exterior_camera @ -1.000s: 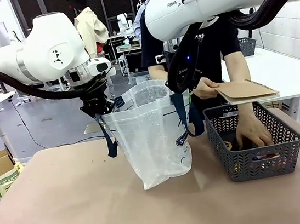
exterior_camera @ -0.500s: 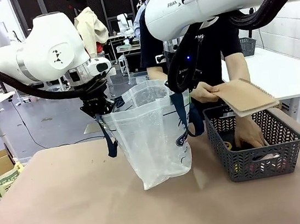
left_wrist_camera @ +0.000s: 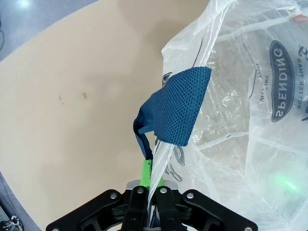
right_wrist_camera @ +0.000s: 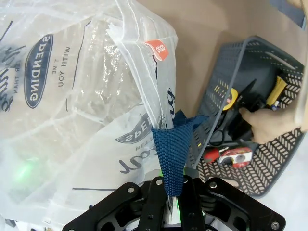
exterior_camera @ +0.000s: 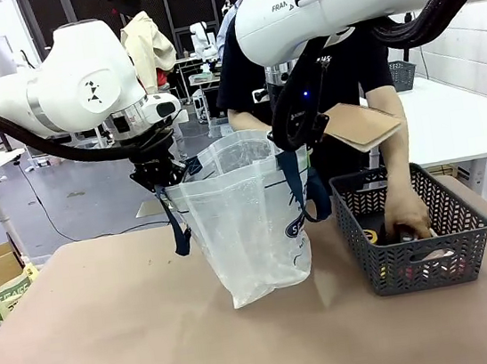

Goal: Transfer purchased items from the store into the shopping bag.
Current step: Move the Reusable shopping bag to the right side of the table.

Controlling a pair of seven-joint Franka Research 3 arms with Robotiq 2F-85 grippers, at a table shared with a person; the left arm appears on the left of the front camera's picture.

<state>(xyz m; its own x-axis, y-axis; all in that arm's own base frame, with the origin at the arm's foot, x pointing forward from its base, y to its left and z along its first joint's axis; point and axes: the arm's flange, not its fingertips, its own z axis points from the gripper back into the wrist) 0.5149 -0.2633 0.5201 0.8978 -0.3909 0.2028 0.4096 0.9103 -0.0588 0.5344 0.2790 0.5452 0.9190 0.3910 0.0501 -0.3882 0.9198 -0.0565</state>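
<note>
The shopping bag [exterior_camera: 249,226] stands upright near the middle of the bench [exterior_camera: 112,343], its mouth held wide between the two arms. At its left rim the left gripper [left_wrist_camera: 152,174] has its fingers pressed together on the plastic edge, just below where a navy strap handle [left_wrist_camera: 175,108] is sewn on. At the right rim the right gripper [right_wrist_camera: 168,195] pinches the other navy strap [right_wrist_camera: 174,144] between shut fingers, and the strap hangs down in a loop from them. Blue lettering runs across the bag's translucent side, and a small orange tag [right_wrist_camera: 155,48] sits on its rim.

The store [exterior_camera: 416,262], a dark grey openwork basket, sits on the bench just right of the bag, close to it but apart. The person stands at the far side. One hand [exterior_camera: 406,212] reaches down inside the basket among small items, one of which looks like black-handled scissors [right_wrist_camera: 226,127], though the clutter makes that hard to confirm. A flat brown card-covered pad [exterior_camera: 360,124] is held tilted in the air, above the left end of the basket.
</note>
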